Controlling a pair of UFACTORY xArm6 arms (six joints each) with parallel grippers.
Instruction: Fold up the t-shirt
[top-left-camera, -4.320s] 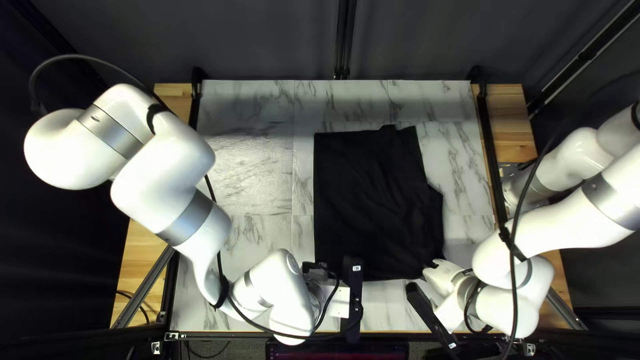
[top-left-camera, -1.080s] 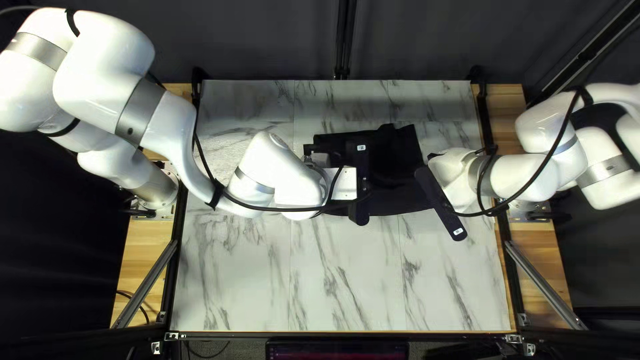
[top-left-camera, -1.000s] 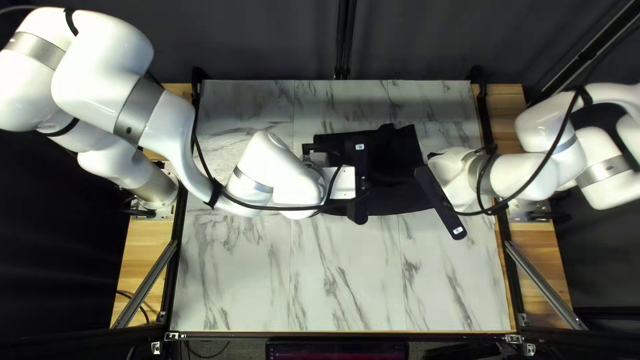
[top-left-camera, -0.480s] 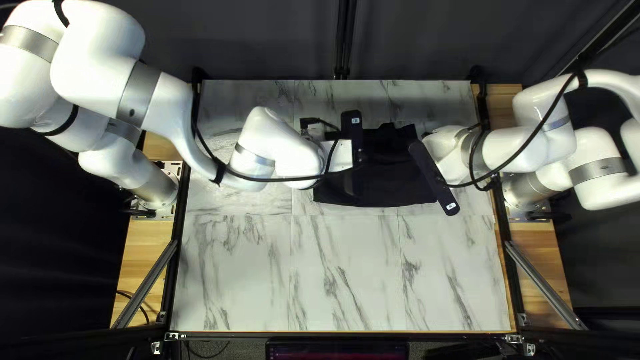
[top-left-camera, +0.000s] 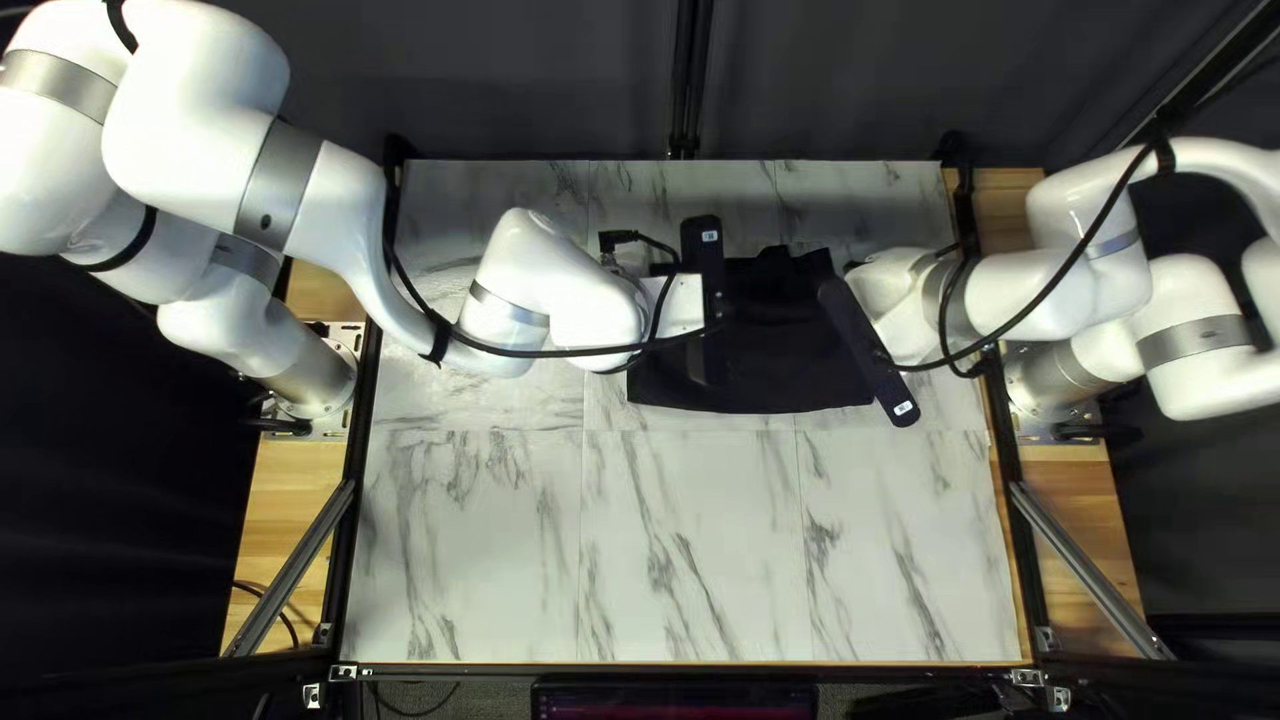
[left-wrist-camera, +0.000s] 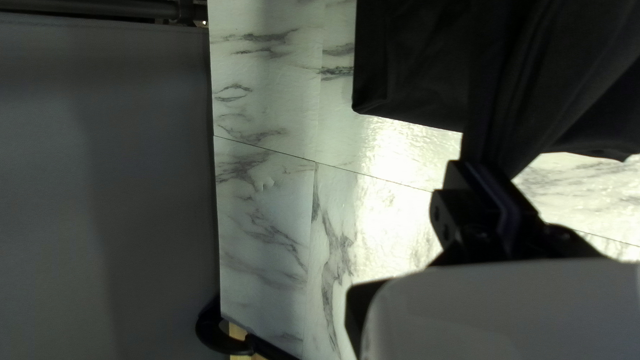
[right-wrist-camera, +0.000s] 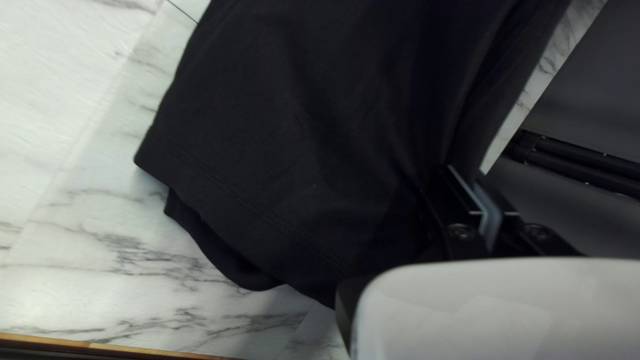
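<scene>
With twelve o'clock at the far edge of the table, the black T-shirt lies at about one o'clock from the table's middle, on the marbled top, its near edge running fairly smooth. The left arm reaches in from nine o'clock, a black cable looped along it, and the left claw is over the shirt's ten o'clock side. Its two fingers are pressed nearly together on a pinch of cloth — the left wrist view shows creases gathering into the tips, with the fabric spreading out ahead of them. The right arm comes from three o'clock, and the right claw sits at the shirt's two o'clock side. Its fingers, too, are almost closed, with a bunched bit of the shirt between them. The right wrist view shows a stitched hem beside that claw, and a second layer of cloth peeking out from under it. A dark curtain hangs beyond the table at twelve o'clock.
</scene>
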